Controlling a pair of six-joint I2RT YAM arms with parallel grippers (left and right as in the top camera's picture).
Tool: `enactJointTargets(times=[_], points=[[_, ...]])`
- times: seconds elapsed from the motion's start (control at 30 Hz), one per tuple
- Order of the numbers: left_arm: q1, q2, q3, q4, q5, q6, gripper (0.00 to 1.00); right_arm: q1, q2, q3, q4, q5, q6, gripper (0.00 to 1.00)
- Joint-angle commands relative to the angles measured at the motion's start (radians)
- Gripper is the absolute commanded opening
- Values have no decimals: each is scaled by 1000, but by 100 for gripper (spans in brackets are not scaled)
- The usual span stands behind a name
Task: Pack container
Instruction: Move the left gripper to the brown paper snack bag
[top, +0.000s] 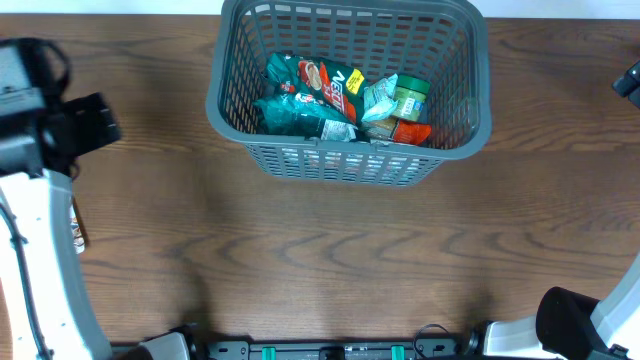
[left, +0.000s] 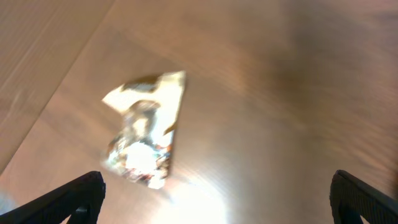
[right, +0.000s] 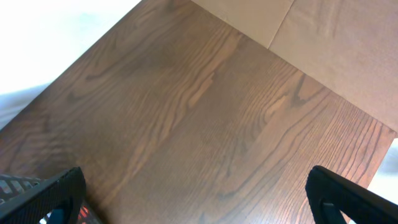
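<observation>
**Inspector:** State of the end effectors, nearest first?

**Recorder:** The left gripper has its jaws spread wide with nothing between them. It hangs over the table, well left of the container and nearer the robot than it. A crumpled silver packet lies on the wood just beyond the fingers. It touches neither finger, as far as the blur allows.

**Inspector:** And the right?

**Recorder:** The right gripper is also wide and empty, above the wood to the right of the container. 1 corner of the container's lattice shows at the lower left of that wrist view.

**Inspector:** Where is the container?

**Recorder:** It stands upright at the far middle of the table, apart from both grippers. Inside, a teal packet lies on its left side. A green-lidded jar and a red-orange item lie on its right, and all 3 crowd together.
</observation>
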Motion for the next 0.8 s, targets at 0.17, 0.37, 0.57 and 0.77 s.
enactJointTargets(times=[0.17,0.37,0.57,0.77], points=[[244,87,-24,-9,-37,-24,99,-4,-1,-1,-1,8,11,99],[359,161,-24,-3,-33,-8,99,-4,-1,-1,-1,8,11,99],[423,254,-24,6,56,69,99,-4,-1,-1,-1,8,11,99],[434,336,-48,51,122,176,99,-4,-1,-1,-1,8,11,99]])
